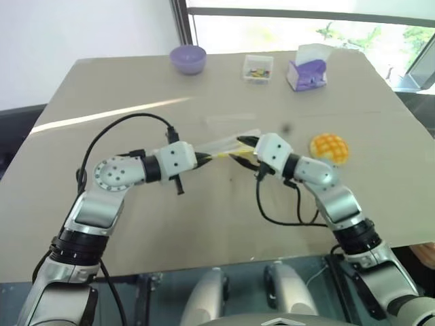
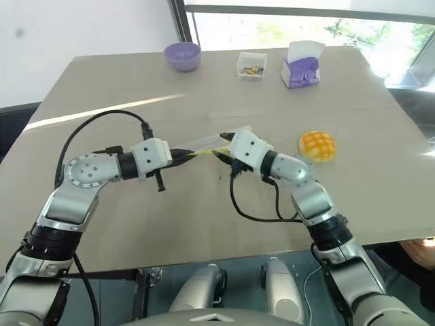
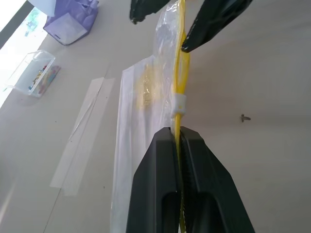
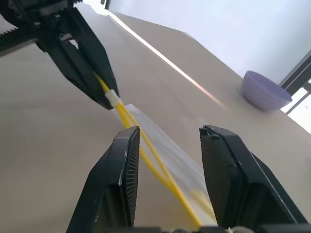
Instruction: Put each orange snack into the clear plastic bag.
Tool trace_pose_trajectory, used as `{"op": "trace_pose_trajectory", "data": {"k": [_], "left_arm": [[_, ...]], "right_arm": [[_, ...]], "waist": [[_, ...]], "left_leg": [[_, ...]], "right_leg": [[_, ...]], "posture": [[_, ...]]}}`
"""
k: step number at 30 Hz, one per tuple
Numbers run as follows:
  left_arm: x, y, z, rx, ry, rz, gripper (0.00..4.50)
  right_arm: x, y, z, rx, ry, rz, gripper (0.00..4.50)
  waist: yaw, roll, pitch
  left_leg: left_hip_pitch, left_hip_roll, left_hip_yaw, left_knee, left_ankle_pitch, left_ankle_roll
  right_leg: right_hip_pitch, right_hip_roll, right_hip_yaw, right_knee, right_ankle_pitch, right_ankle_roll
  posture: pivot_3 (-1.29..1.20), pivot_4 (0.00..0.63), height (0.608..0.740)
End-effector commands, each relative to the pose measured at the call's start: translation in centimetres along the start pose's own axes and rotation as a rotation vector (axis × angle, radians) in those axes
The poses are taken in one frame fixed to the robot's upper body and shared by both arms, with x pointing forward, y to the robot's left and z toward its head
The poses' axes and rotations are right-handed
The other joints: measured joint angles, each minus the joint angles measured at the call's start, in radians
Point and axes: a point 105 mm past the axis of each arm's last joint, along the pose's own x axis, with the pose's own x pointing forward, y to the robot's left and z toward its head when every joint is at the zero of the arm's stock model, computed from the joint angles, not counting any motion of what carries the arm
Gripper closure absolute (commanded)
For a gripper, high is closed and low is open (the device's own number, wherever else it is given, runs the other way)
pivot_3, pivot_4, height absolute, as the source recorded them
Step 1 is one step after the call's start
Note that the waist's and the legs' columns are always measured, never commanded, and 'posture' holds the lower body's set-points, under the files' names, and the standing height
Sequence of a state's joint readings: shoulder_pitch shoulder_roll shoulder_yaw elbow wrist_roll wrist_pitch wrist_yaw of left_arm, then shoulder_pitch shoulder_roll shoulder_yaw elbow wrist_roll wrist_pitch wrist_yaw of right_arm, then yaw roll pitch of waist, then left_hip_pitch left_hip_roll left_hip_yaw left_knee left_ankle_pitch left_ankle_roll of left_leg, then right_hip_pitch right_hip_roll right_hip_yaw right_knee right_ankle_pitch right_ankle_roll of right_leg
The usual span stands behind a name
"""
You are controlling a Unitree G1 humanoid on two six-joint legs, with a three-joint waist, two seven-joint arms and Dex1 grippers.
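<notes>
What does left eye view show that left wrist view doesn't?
Left eye only: the orange snack on the table beside the right arm, and the purple bowl at the far edge.

Left wrist only: close detail of the left end effector shut on the yellow strip, with the white slider just beyond its tips.

Both: the clear plastic bag, the right end effector with its jaws apart around the strip, the small clear box, and the purple tissue box.
</notes>
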State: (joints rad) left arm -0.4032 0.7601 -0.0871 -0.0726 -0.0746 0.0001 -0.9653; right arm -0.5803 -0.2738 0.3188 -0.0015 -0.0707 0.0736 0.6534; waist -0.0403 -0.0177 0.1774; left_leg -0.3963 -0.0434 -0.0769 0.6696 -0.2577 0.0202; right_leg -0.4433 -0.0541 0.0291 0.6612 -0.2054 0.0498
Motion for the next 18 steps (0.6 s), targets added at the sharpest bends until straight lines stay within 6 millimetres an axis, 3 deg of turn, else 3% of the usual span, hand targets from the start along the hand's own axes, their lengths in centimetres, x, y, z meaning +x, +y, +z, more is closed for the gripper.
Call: {"op": "trace_pose_trajectory", "data": {"k": [1, 7, 18], "left_arm": [[-0.23, 0.78, 0.80, 0.055, -0.022, 0.014, 4.50], [-0.17, 0.80, 0.74, 0.066, -0.024, 0.015, 4.50], [-0.21, 0.66, 0.51, 0.064, -0.021, 0.021, 4.50]], "right_arm": [[0.56, -0.74, 1.09, -0.070, -0.038, -0.027, 2.33], [0.79, -0.19, 0.49, -0.129, -0.011, 0.026, 2.33], [-0.17, -0.24, 1.15, -0.159, -0.034, 0.065, 2.33]], "waist": [[0.000, 0.000, 0.000], [0.000, 0.000, 0.000], [0.000, 0.000, 0.000]], "left_leg": [[0.000, 0.000, 0.000, 0.000, 0.000, 0.000], [0.000, 0.000, 0.000, 0.000, 0.000, 0.000], [0.000, 0.000, 0.000, 0.000, 0.000, 0.000]], "right_leg": [[0.000, 0.000, 0.000, 0.000, 0.000, 0.000], [0.000, 0.000, 0.000, -0.001, 0.000, 0.000], [0.000, 0.000, 0.000, -0.001, 0.000, 0.000]], "posture": [[0.00, 0.150, 0.740], [0.00, 0.150, 0.740], [0.00, 0.150, 0.740]]}}
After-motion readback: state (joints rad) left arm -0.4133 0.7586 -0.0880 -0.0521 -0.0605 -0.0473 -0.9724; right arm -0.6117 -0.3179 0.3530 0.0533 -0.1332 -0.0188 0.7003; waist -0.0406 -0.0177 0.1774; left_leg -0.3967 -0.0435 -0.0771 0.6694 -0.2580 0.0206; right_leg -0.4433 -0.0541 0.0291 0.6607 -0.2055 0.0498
